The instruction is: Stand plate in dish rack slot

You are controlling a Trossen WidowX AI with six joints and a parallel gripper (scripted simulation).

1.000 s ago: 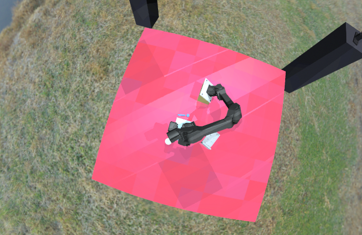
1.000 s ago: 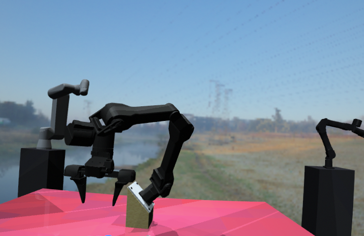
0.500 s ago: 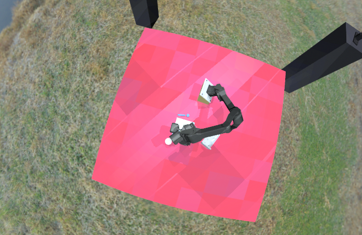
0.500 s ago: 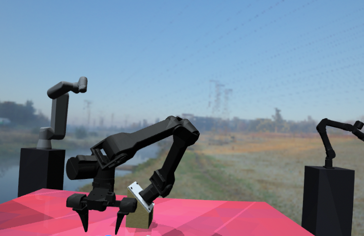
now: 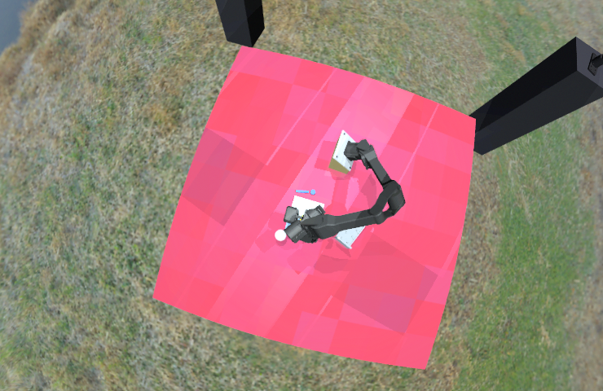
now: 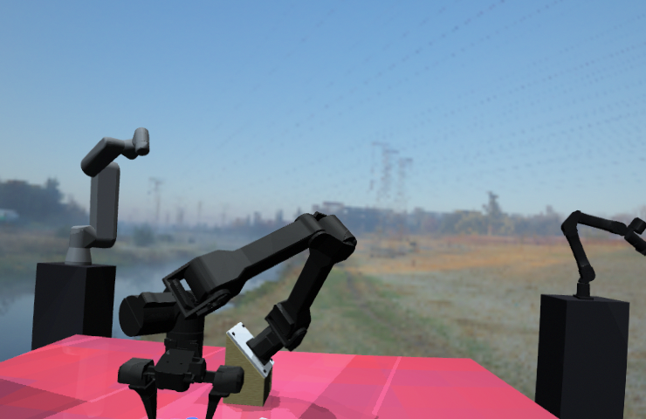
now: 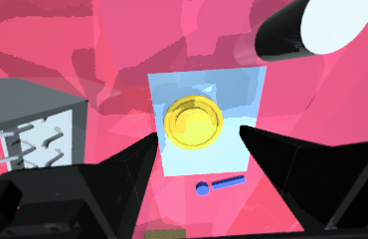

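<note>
The yellow round plate (image 7: 193,122) lies flat on a pale blue square sheet (image 7: 207,166) (image 5: 306,203) in the wrist view. My gripper (image 7: 198,132) (image 6: 181,414) is open and empty, pointing down above the plate, with one finger to each side of it in the wrist view. The fingertips run off the bottom edge in the exterior view. The grey dish rack (image 7: 23,95) (image 5: 350,235), with several pegs, stands at the left of the wrist view. In the top view my arm partly covers the rack and hides most of the plate.
A black cylinder with a white top (image 7: 336,25) (image 5: 279,235) stands near the sheet. A blue bar (image 7: 228,182) (image 5: 302,191) and a small blue disc (image 7: 202,188) (image 5: 313,192) lie beside it. My arm is mounted on a wedge-shaped block (image 6: 247,385) (image 5: 340,165).
</note>
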